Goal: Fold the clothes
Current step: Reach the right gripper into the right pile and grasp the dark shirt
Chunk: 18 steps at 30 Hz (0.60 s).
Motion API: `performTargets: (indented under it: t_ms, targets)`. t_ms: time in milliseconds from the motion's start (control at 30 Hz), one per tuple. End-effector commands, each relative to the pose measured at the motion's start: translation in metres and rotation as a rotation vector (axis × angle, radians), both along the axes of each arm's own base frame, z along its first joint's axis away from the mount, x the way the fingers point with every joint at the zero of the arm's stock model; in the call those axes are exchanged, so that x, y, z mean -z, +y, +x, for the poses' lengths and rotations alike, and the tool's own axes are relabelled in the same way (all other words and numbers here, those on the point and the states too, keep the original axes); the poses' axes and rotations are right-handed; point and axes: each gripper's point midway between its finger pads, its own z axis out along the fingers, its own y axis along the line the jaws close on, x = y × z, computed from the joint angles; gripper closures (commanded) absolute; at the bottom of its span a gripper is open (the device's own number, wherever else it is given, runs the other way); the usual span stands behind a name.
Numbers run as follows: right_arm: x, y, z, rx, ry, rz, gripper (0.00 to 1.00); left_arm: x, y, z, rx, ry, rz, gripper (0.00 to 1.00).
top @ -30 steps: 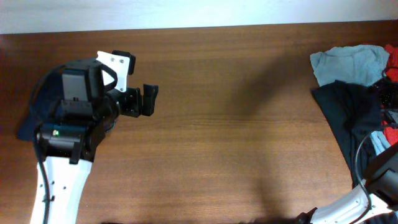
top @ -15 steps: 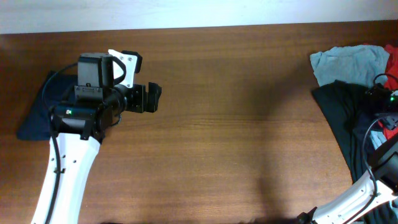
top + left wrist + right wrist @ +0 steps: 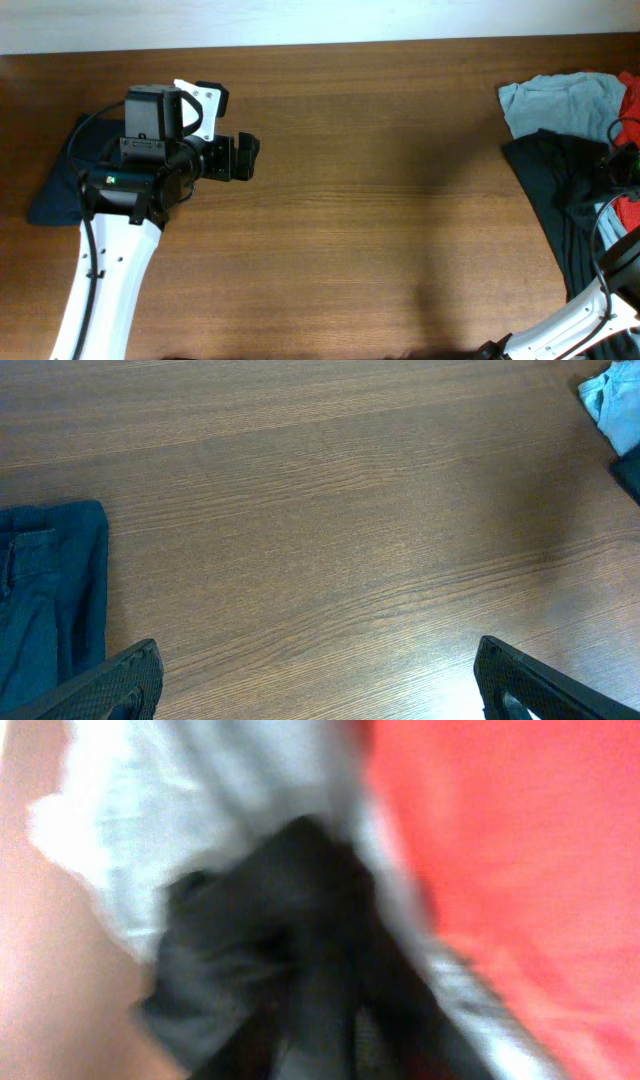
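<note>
Your left hand (image 3: pixel 245 158) hovers with its fingers apart over bare tabletop (image 3: pixel 380 200), and the dark-navy garment (image 3: pixel 55 190) lies behind it. Your right hand (image 3: pixel 620 165) is down in the pile, with the black T-shirt (image 3: pixel 555 185) just beneath it. The blur hides its grip and I cannot tell its state, so pinch one layer only and lift slowly.

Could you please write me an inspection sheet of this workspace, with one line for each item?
Surface: brown wooden table, bare in the middle.
Job's things: pile at the right edge with a light-blue garment, black garment and red cloth; dark-navy garment lies at the left, partly under the left arm.
Clutter: nothing seen.
Grippers: left gripper open and empty above bare wood; right gripper cannot be judged, as its wrist view is a blur of cloth.
Cables: black cable along the left arm; black cable by the pile.
Surroundings: pale strip beyond the far edge.
</note>
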Motion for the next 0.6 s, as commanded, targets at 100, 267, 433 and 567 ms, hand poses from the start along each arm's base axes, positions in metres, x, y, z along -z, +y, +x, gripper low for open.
performTargets:
  t_ms: [100, 267, 433, 567]
  targets:
    - [-0.053, 0.064, 0.034, -0.181, -0.263, 0.242, 0.96, -0.006, 0.000, 0.002, -0.003, -0.015, -0.004, 0.01]
    - [-0.083, 0.124, 0.052, -0.313, -0.296, 0.291, 0.96, -0.016, 0.000, 0.005, -0.003, -0.054, -0.010, 0.01]
    - [-0.087, 0.083, 0.054, -0.220, -0.251, 0.072, 0.40, -0.035, 0.001, -0.002, -0.003, -0.103, -0.016, 0.01]
    - [-0.069, 0.010, 0.013, -0.027, -0.128, -0.049, 0.12, -0.044, 0.001, -0.006, -0.003, -0.128, -0.019, 0.01]
